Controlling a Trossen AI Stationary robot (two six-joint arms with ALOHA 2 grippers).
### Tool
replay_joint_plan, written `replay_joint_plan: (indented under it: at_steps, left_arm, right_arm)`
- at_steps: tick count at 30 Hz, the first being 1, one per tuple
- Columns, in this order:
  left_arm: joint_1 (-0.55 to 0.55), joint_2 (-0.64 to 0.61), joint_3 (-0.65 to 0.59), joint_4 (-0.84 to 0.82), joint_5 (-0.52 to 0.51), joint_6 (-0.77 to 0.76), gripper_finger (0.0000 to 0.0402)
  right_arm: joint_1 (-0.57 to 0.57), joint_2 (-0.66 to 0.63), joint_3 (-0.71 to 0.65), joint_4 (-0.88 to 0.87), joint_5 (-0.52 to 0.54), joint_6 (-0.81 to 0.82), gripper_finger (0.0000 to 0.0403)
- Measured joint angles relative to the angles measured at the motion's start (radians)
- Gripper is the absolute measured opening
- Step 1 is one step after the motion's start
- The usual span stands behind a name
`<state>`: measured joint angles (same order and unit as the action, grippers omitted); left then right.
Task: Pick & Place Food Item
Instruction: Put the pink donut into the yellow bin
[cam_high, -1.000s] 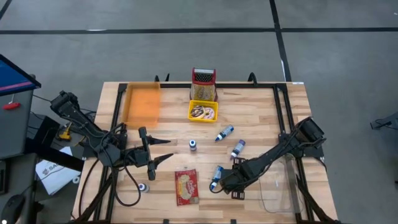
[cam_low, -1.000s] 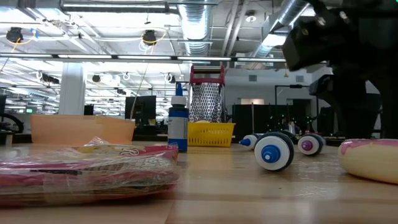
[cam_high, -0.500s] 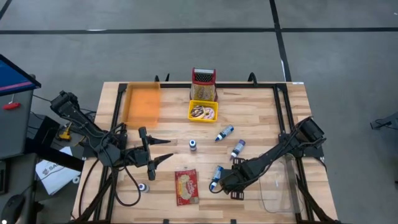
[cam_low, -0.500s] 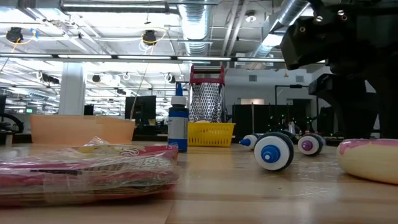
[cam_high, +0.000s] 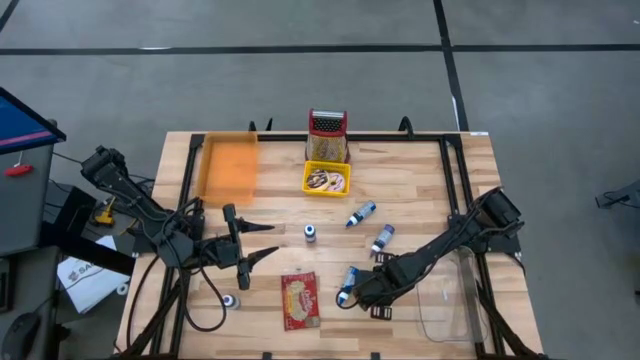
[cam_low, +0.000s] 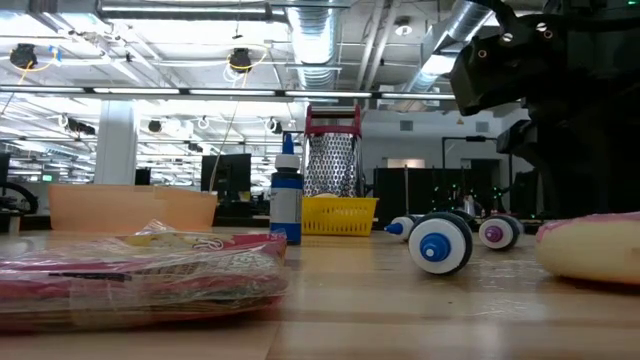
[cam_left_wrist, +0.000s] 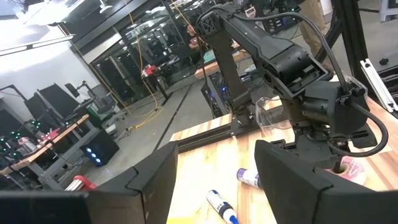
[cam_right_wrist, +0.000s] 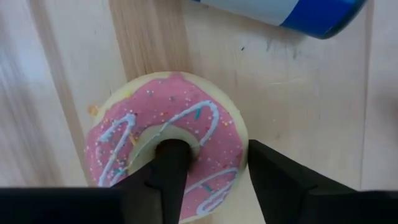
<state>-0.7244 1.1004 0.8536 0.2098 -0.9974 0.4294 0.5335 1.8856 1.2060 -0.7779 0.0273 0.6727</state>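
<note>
Lowest in the high view lies a red packet (cam_high: 300, 300) at bottom centre of the table (cam_high: 420, 180), and it fills the lower left foreground of the low view. To its right the right gripper (cam_high: 365, 292) points down at the pink-iced donut (cam_right_wrist: 205, 124), which lies on the wood at lower centre-right of the high view and shows at the right edge of the low view. One finger (cam_right_wrist: 168, 168) stands in the donut's hole and the other is against its outer edge, so the pair pinches one side of the ring. A clear tub (cam_high: 450, 300) lies at the lower right corner. A blue-capped bottle (cam_high: 347, 285) lies just left of that gripper, with two more, (cam_high: 382, 240) and (cam_high: 361, 214), higher up toward the middle. Left of centre the left gripper (cam_high: 262, 243) hovers level, its fingers spread wide and holding nothing. A small upright bottle (cam_high: 310, 233) stands just right of it. Farther up, at top centre, a yellow basket (cam_high: 326, 180) sits against a red-topped grater (cam_high: 327, 135), and an orange tray (cam_high: 228, 165) lies at upper left.
</note>
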Motion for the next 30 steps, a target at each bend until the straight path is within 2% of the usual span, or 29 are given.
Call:
replay_joint_plan:
  at_steps: [11, 17, 30]
  left_arm:
    - [0.000, 0.000, 0.000, 0.000, 0.000, 0.000, 0.0210]
    - [0.000, 0.000, 0.000, -0.004, 0.000, 0.000, 0.0210]
    - [0.000, 0.000, 0.000, -0.004, 0.000, 0.000, 0.0210]
  right_arm:
    - [-0.047, -0.040, 0.037, -0.027, 0.026, -0.034, 0.0170]
    - [-0.049, -0.042, 0.043, -0.101, 0.010, -0.043, 0.0170]
    - [-0.003, -0.042, 0.044, -0.048, 0.008, 0.018, 0.0225]
